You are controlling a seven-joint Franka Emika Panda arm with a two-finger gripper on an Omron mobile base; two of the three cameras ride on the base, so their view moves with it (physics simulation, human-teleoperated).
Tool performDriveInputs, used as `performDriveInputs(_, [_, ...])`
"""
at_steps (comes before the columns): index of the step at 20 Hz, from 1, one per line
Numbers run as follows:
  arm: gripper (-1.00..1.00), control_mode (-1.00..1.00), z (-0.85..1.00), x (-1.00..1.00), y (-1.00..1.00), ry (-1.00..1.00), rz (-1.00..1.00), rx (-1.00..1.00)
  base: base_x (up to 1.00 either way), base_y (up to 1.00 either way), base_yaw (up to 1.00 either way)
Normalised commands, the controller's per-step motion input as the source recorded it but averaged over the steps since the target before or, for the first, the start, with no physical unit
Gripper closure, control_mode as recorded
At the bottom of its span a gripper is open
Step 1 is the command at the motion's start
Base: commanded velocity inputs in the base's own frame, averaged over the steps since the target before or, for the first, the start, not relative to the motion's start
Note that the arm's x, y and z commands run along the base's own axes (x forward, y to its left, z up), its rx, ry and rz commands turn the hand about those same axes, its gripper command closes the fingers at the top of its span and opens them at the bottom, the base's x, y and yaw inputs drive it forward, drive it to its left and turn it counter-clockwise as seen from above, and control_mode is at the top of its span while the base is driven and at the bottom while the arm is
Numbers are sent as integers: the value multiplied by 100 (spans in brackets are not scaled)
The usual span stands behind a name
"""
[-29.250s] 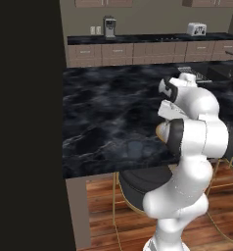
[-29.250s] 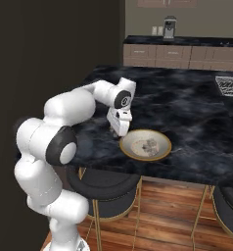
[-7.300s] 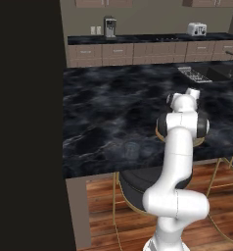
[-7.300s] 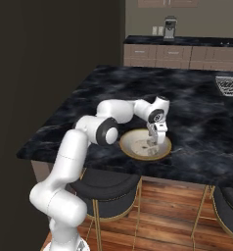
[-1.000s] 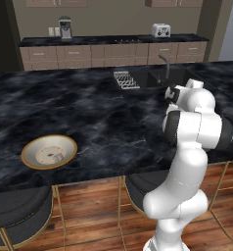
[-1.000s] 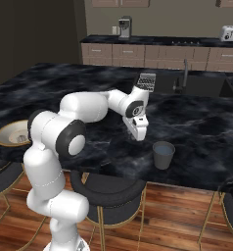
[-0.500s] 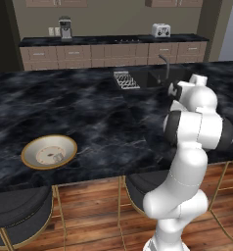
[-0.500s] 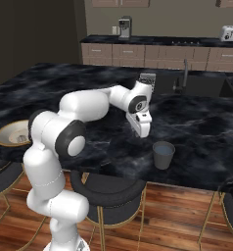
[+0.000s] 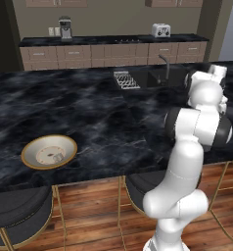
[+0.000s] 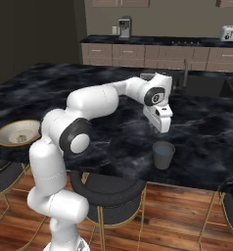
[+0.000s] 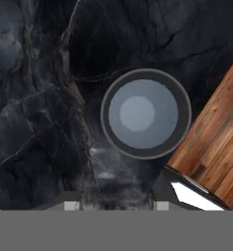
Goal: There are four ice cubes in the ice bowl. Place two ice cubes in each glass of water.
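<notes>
Glass of water (image 10: 163, 154) near counter edge — hand (image 10: 160, 122) poised above it, grip state unclear.

You get soft, even rendered light with no hard glare; the dark marble counter (image 9: 89, 112) carries only faint pale sheen. The far left of both base views falls into deep shadow. Your hand view is coarse and a little blurred, so the smudge below the glass (image 11: 145, 113) may be a reflection.
</notes>
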Motion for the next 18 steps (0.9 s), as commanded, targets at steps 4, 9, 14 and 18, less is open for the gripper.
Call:
performDriveInputs(4, [100, -100, 0, -3, -34, -19, 0, 0, 0, 0, 0])
performDriveInputs(9, [100, -100, -7, -30, -12, -28, 0, -3, 0, 0, 0])
performDriveInputs(14, [100, -100, 0, -2, -7, -17, 0, -17, 0, 0, 0])
performDriveInputs(18, [100, -100, -15, 0, 0, -1, 0, -20, 0, 0, 0])
